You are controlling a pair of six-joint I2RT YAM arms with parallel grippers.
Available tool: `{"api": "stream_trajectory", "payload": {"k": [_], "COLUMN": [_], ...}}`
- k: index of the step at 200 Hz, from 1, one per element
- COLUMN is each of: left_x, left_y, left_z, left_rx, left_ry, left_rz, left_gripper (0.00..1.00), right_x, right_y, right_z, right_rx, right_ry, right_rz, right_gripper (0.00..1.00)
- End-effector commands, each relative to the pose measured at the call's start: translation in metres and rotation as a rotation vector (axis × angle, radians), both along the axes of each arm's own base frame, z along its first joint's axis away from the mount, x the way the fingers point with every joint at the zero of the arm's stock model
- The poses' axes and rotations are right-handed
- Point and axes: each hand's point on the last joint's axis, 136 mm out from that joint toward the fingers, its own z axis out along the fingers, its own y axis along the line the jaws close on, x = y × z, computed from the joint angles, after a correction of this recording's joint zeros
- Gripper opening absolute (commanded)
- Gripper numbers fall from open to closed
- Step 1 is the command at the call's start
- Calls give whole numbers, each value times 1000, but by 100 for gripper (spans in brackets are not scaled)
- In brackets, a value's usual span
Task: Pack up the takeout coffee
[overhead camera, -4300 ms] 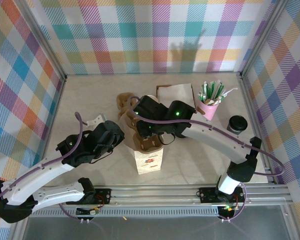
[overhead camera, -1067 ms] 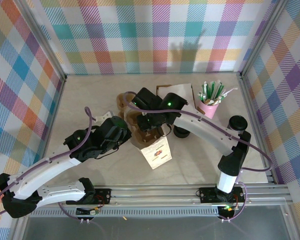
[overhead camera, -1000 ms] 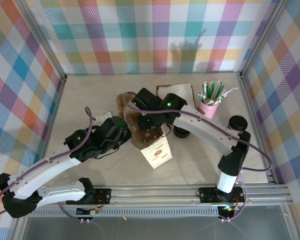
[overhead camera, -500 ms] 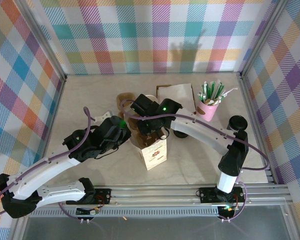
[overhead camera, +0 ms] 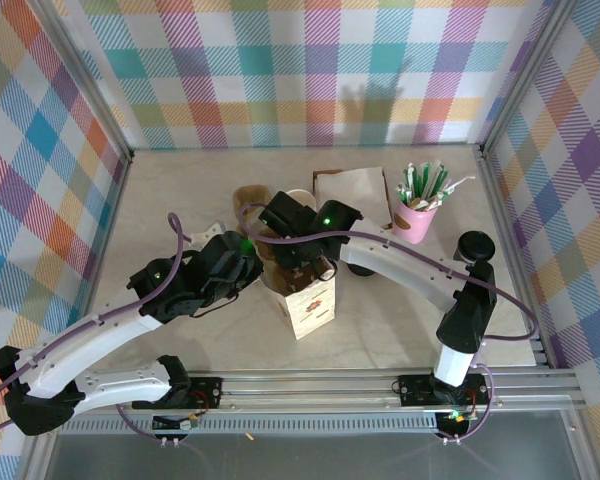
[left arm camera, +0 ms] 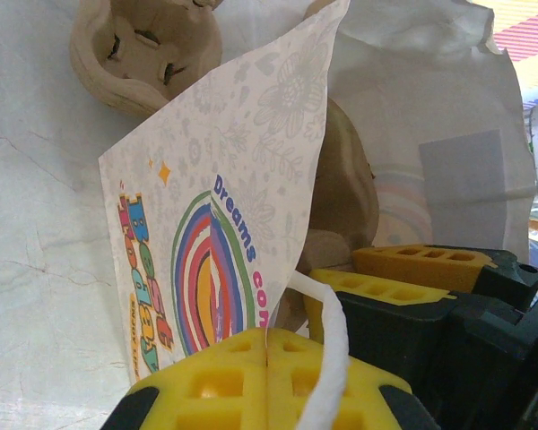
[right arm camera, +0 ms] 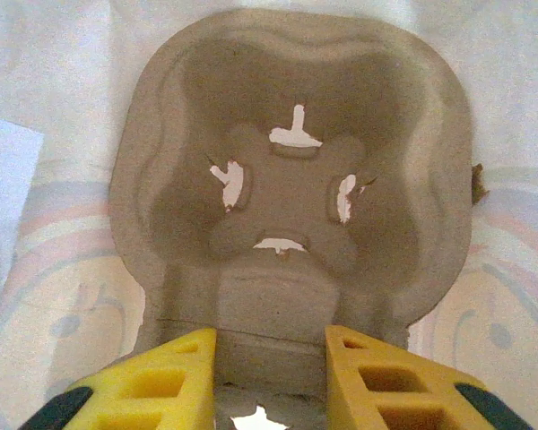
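Note:
The takeout coffee (overhead camera: pixel 473 243), seen as a round black lid, stands at the right by the right arm's elbow. A printed paper bag (overhead camera: pixel 308 305) stands mid-table. My left gripper (left arm camera: pixel 267 358) is shut on the bag's printed wall (left arm camera: pixel 211 224) at its top edge, and a white handle strip (left arm camera: pixel 327 358) runs over its fingers. My right gripper (right arm camera: pixel 271 367) is part open around the near part of a brown pulp cup carrier (right arm camera: pixel 296 116), which sits inside the bag's white interior. From above, the right gripper (overhead camera: pixel 298 262) is at the bag's mouth beside the left gripper (overhead camera: pixel 248 262).
A second pulp carrier (overhead camera: pixel 248 198) lies behind the bag, also at the top left of the left wrist view (left arm camera: pixel 148 45). A white cup rim (overhead camera: pixel 298 196) and a white paper sheet in a brown box are behind the right gripper. A pink cup of straws (overhead camera: pixel 417 215) stands at the back right.
Over the last second the bag swung from tilted right to nearly upright. The right gripper moved down with the carrier. Both grips are unchanged.

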Motion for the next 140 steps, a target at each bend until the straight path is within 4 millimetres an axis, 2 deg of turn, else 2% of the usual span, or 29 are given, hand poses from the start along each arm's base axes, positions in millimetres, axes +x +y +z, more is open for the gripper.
{"api": "stream_trajectory", "payload": {"k": [1, 44, 84, 113, 140], "left_x": [-3, -4, -5, -6, -7], "left_y": [-6, -7, -4, -2, -1], "left_z": [3, 1, 0, -1, -3], "left_rx": [-10, -10, -7, -4, 0], "left_ry": [9, 14, 16, 16, 18], "left_rz": [-19, -20, -20, -16, -17], "left_gripper": [3, 3, 3, 2, 2], "right_x": [-2, -9, -12, -13, -14], "right_y": [3, 5, 7, 6, 6], "right_z": [-12, -25, -28, -27, -14], "right_rx": [-39, -96, -155, -211, -212], "right_ry": [0, 2, -34, -65, -84], "right_rz": [32, 60, 95, 130, 154], "right_gripper": [30, 30, 30, 30, 30]}}
